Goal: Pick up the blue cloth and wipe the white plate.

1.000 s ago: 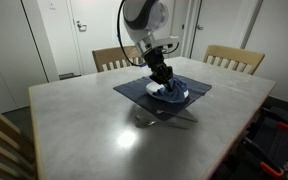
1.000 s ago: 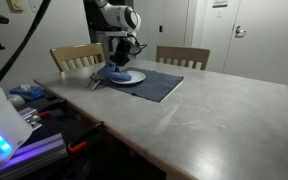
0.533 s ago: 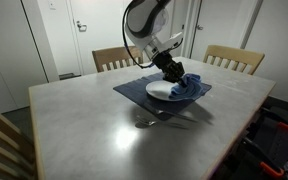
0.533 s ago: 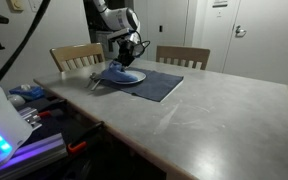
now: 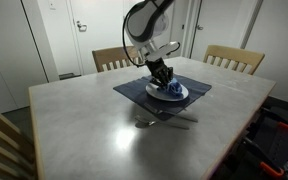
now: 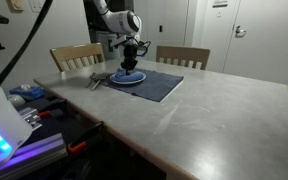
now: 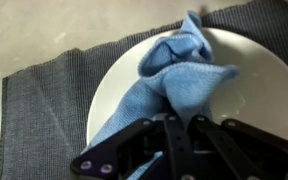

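The white plate [image 7: 249, 100] lies on a dark grey placemat [image 7: 44, 100] on the table; it also shows in both exterior views [image 5: 181, 95] [image 6: 138, 79]. The blue cloth [image 7: 184, 70] is bunched on the plate, and it shows under the gripper in both exterior views [image 5: 169, 89] [image 6: 124, 74]. My gripper [image 7: 177, 120] is shut on the blue cloth and presses it onto the plate; in both exterior views [image 5: 163, 78] [image 6: 128, 63] it stands right over the plate.
Silver cutlery lies at the placemat's edge [image 5: 154, 122] [image 6: 96, 83]. Wooden chairs [image 5: 234, 58] [image 6: 182, 57] stand along the far side of the grey table [image 5: 84, 120]. A cluttered bench [image 6: 24, 115] stands beside the table.
The gripper swept the cloth toward one side of the plate half a second ago and has now come back over the plate's middle. The cloth stays gripped.
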`<state>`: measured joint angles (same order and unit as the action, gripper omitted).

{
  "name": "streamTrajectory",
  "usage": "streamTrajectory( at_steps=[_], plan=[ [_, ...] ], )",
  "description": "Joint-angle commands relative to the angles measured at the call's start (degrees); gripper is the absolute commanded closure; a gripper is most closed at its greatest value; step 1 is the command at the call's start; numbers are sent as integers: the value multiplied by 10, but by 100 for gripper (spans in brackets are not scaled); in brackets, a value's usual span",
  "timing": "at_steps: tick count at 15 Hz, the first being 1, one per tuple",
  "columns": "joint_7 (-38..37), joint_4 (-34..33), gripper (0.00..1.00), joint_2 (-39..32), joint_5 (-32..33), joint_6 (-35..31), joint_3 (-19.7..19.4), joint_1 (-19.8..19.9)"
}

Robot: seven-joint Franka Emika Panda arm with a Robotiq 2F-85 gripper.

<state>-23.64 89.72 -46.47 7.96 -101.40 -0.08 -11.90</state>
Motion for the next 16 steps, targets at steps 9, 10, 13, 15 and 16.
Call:
streamTrajectory(
  at_steps=[9, 10, 13, 15, 16],
  plan=[
    [168, -6, 98, 9, -133, -22, 57, 49],
    [187, -10, 98, 6, -130, 5, 58, 51],
    [201, -22, 98, -3, -104, 84, 44, 42],
    [178, -23, 98, -5, -75, 120, 27, 30],
    [156, -24, 98, -6, -57, 132, 16, 23]
  ],
)
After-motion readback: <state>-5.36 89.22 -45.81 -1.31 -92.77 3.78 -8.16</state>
